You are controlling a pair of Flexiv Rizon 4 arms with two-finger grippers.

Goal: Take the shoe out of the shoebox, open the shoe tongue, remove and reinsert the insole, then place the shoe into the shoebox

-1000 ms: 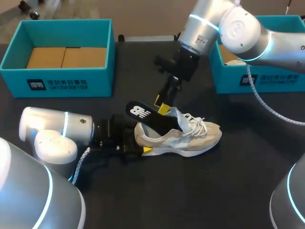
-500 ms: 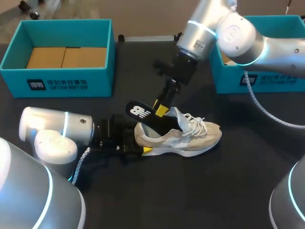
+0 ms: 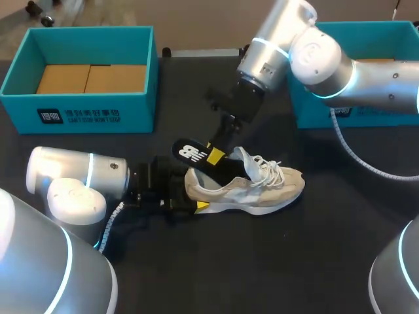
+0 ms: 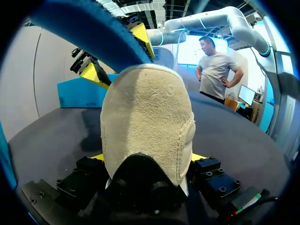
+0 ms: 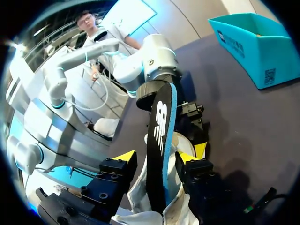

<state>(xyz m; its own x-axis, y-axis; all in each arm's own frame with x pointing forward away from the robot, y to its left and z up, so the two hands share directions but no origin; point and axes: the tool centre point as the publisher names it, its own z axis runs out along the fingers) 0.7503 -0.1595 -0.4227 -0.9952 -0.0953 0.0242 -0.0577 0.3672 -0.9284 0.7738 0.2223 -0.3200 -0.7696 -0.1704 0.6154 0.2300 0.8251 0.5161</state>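
So the shoe [image 3: 252,186] is out of the box. It sits upright on its sole on the dark table [image 3: 262,268], roughly between the two teal shoeboxes, with its toe pointing toward the right arm's side and its heel toward the left arm.

The left gripper [image 3: 191,201] has the heel. In the left wrist view its two yellow tips press in on both sides of the suede heel cup, so it's clamped on the shoe down low near the sole.

The insole [image 3: 195,156] is partway out. It's black on top with a white logo and blue underneath. One end is down inside the shoe opening, and the other slants up and back over the heel.

The right gripper [image 3: 215,154] comes down from above and straddles the insole. In the right wrist view the insole runs up between its fingers [image 5: 188,157]. One tip is right at the insole's edge, but there's a visible gap on the other side, so the gripper looks parted, not pinching.

The tongue [image 3: 243,159] stands up just behind the insole, with the laces loose ahead of it.

The left shoebox [image 3: 85,116] has brown cardboard [image 3: 91,78] in the bottom. The right shoebox [image 3: 321,112] is partly hidden behind the right arm.
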